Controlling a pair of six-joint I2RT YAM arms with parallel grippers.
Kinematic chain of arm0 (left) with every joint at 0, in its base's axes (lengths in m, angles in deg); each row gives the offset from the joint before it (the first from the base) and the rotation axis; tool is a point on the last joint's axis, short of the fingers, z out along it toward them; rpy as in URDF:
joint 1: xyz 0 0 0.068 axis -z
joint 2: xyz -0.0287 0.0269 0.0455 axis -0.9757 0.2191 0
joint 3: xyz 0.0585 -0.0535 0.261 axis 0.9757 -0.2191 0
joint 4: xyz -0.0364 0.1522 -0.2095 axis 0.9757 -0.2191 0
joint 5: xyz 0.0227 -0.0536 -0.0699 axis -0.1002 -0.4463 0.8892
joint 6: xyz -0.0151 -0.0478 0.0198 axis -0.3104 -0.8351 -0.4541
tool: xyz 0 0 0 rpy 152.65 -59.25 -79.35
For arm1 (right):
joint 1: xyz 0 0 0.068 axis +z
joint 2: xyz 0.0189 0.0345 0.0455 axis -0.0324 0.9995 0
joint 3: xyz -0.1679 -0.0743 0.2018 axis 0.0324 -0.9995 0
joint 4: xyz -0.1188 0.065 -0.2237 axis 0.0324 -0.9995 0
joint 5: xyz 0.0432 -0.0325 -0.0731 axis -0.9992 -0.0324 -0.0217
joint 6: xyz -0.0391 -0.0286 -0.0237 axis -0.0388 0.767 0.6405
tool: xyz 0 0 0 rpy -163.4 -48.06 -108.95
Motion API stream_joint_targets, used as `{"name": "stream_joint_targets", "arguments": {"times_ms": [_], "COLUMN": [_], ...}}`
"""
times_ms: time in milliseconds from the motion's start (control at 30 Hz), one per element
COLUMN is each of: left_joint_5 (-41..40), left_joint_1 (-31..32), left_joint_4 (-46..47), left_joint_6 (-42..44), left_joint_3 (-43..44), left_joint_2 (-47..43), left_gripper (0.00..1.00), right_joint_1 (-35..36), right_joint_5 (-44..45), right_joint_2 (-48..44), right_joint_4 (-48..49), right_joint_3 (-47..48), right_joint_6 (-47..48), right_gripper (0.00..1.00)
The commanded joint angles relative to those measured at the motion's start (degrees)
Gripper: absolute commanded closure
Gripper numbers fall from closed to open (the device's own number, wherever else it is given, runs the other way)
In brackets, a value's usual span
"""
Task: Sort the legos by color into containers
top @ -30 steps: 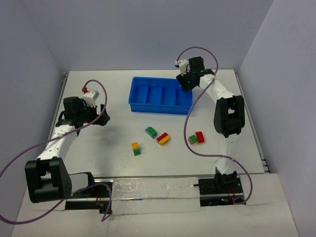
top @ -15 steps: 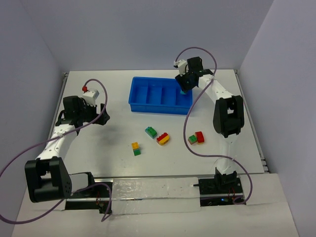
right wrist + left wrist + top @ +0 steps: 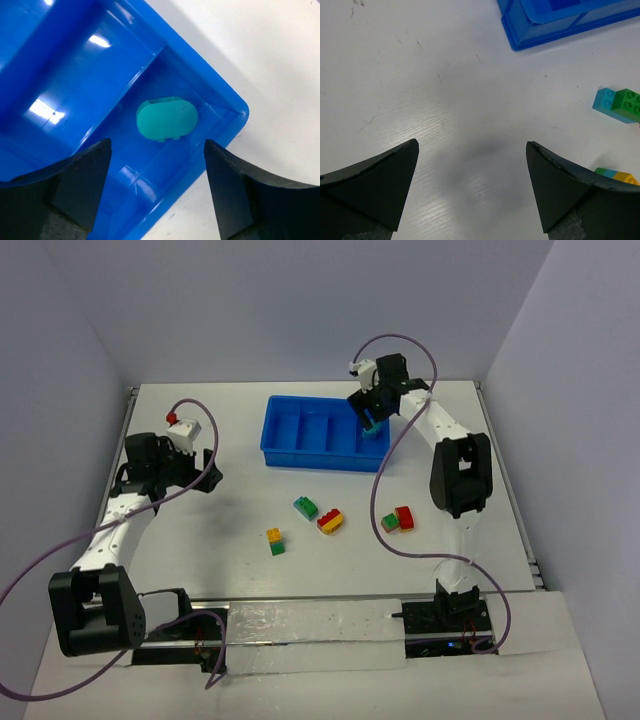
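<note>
Teal brick (image 3: 167, 118) lies in the end compartment of the blue tray (image 3: 300, 457) beneath the open right hand (image 3: 156, 146), which is nearer the green-red pair (image 3: 398, 519) than the open left hand (image 3: 471, 146).

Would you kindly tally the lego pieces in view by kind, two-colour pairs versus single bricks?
Two-colour pairs on the table: 4
Single teal piece in the blue tray: 1
Total: 5
</note>
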Motion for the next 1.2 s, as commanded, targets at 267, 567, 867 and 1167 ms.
{"name": "stream_joint_targets", "arguments": {"times_ms": [267, 567, 867, 1167], "left_joint_5": [20.0, 13.2, 14.4, 11.6], "left_joint_1": [7.6, 27.7, 35.6, 40.7], "left_joint_4": [-16.2, -28.7, -35.8, -40.5], "left_joint_6": [29.0, 54.9, 66.2, 72.7], "left_joint_3": [7.4, 17.6, 32.2, 39.9], "left_joint_2": [-4.1, 9.2, 27.6, 37.5], "left_gripper": [0.01, 0.04, 0.18, 0.21], "right_joint_1": [0.7, -4.3, -10.2, -11.7], "right_joint_5": [-8.6, -15.0, -17.4, -18.1], "right_joint_2": [-25.1, -39.3, -47.1, -47.9], "right_joint_4": [-1.6, -0.7, -2.5, -3.3], "right_joint_3": [-10.3, -28.3, -35.0, -35.8], "right_joint_6": [-5.7, -11.0, -12.2, -12.3], "right_gripper": [0.00, 0.00, 0.00, 0.00]}}
